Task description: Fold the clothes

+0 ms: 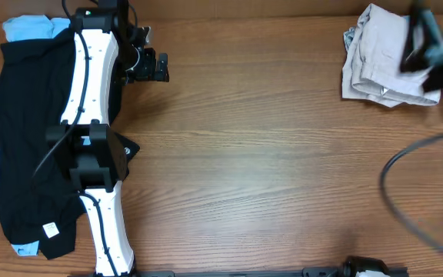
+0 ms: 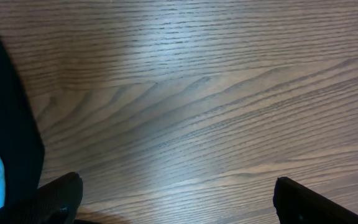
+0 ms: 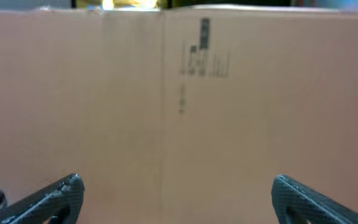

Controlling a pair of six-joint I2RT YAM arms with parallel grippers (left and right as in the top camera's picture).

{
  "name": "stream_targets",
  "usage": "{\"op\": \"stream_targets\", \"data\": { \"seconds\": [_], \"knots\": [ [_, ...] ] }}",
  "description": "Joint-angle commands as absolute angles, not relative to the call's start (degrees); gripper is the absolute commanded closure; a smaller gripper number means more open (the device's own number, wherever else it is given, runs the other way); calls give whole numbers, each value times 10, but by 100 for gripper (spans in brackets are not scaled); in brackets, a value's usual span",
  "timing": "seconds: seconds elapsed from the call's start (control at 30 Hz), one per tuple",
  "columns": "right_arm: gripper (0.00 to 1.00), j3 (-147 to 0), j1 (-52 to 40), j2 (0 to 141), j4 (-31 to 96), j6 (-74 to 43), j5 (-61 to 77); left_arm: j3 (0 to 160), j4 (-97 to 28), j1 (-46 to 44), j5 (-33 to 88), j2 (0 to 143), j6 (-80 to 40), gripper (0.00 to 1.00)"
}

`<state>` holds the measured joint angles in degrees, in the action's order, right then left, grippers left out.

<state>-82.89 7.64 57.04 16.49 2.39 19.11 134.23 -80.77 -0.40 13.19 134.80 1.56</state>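
The beige shorts (image 1: 379, 65) lie folded in a bundle at the far right of the table. A black garment (image 1: 29, 138) lies spread along the left edge, with light-blue pieces (image 1: 25, 29) showing at its top and left side. My left gripper (image 1: 160, 67) is open and empty over bare wood, just right of the black garment (image 2: 5, 124); its fingers (image 2: 176, 199) are wide apart. My right gripper (image 1: 429, 50) is blurred above the shorts' right edge; its fingers (image 3: 176, 199) are wide open and empty, facing a cardboard wall (image 3: 179, 106).
The wooden table (image 1: 268, 154) stretches between the two piles. A black cable (image 1: 394, 192) loops at the right edge. The left arm (image 1: 91, 115) lies over the black garment.
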Motion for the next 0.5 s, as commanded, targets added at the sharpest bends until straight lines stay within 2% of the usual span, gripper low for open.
{"op": "stream_targets", "data": {
  "seconds": [0.0, 0.23, 0.47],
  "knots": [
    [0, -627, 53, 474, 68, 26, 190, 1340, -807, -4, 129, 1347, 13, 0],
    [0, -282, 17, 303, -62, 25, 190, 1340, -807, -4, 129, 1347, 13, 0],
    [0, -53, 4, 133, -161, 25, 180, 1340, -807, -4, 129, 1347, 13, 0]
  ]
}}
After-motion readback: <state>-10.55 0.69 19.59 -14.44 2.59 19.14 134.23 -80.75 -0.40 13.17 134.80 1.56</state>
